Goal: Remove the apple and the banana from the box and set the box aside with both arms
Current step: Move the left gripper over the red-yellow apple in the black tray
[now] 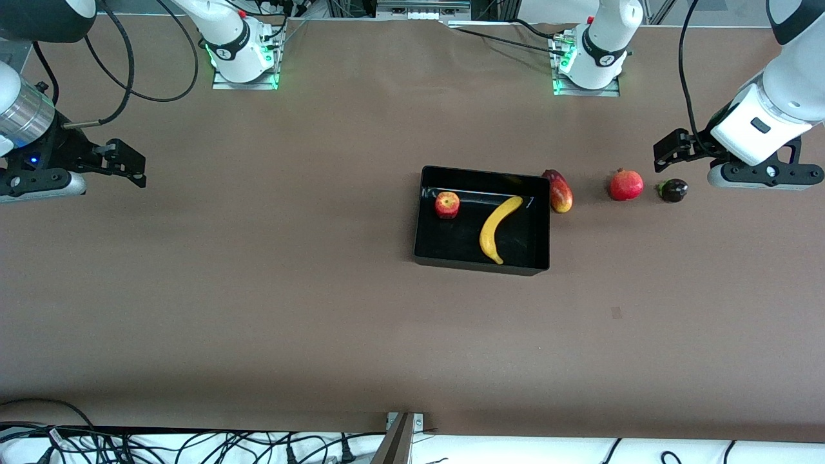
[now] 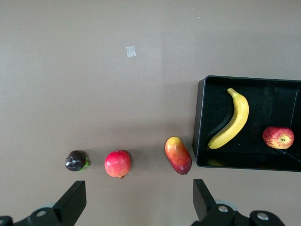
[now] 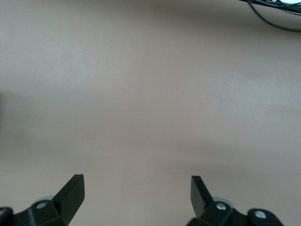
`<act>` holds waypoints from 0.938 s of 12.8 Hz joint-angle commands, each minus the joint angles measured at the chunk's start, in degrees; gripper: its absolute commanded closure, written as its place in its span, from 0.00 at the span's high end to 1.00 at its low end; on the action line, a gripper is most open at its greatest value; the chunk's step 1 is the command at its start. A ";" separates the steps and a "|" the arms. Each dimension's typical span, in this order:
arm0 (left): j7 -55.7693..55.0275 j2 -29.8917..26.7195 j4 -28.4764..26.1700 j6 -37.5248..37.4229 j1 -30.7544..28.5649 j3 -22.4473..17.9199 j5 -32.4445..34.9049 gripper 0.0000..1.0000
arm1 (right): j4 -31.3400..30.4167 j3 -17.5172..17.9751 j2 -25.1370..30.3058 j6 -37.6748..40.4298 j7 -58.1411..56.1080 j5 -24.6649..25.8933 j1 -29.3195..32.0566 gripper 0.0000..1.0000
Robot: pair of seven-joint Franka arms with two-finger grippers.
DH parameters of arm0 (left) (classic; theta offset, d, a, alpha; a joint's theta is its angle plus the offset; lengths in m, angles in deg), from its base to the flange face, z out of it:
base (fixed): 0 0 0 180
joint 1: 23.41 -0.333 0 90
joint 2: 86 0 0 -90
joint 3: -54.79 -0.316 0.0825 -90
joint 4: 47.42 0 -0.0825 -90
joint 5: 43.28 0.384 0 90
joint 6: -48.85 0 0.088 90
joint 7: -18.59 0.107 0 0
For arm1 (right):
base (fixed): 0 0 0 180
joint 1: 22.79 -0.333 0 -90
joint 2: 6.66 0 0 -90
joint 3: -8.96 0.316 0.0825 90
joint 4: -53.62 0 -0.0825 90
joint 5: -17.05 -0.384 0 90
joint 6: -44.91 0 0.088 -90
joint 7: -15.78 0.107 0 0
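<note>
On the brown table, the black open-top box sits a little toward the left arm's end of the table, and both task fruits already lie inside it. The long yellow banana rests on the box floor, reaching almost to the wall nearest the front camera, and the small red apple sits farther from that camera, near the corner toward the right arm's end, apart from the banana. Outside the box, in a row running toward the left arm's end, lie an oblong red-yellow fruit just beside the box wall, a round red pomegranate, and a small dark fruit. The left gripper hangs over the table near the dark fruit, its jaws apart and holding nothing. The right gripper hangs over bare table at the right arm's end, well apart from the box, its jaws likewise spread and empty.
</note>
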State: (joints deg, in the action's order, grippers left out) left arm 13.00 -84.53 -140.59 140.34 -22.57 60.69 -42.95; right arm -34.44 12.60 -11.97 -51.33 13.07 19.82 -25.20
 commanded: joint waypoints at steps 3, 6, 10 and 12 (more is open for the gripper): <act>-0.39 1.52 3.26 -2.37 0.48 -0.37 -0.68 1.00 | 0.34 -0.12 0.03 -0.18 -0.01 -0.40 -0.31 1.00; -0.82 2.49 3.78 -7.44 0.75 -0.11 -0.68 1.00 | 0.34 -0.12 0.03 -0.18 -0.01 -0.31 -1.01 1.00; -0.13 4.51 4.05 -12.56 1.71 1.04 -1.37 1.00 | 0.34 -0.12 0.12 -0.26 -0.10 -0.22 -1.36 1.00; 0.23 6.69 3.00 -12.04 3.11 1.91 -1.64 1.00 | 0.34 -0.12 0.12 -0.26 -0.10 -0.22 -1.37 1.00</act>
State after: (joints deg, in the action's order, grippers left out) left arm 13.06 -80.90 -138.96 129.46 -20.85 62.12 -43.26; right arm -34.44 12.63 -11.97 -51.39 13.07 19.82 -26.19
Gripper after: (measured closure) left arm 0.000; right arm 0.000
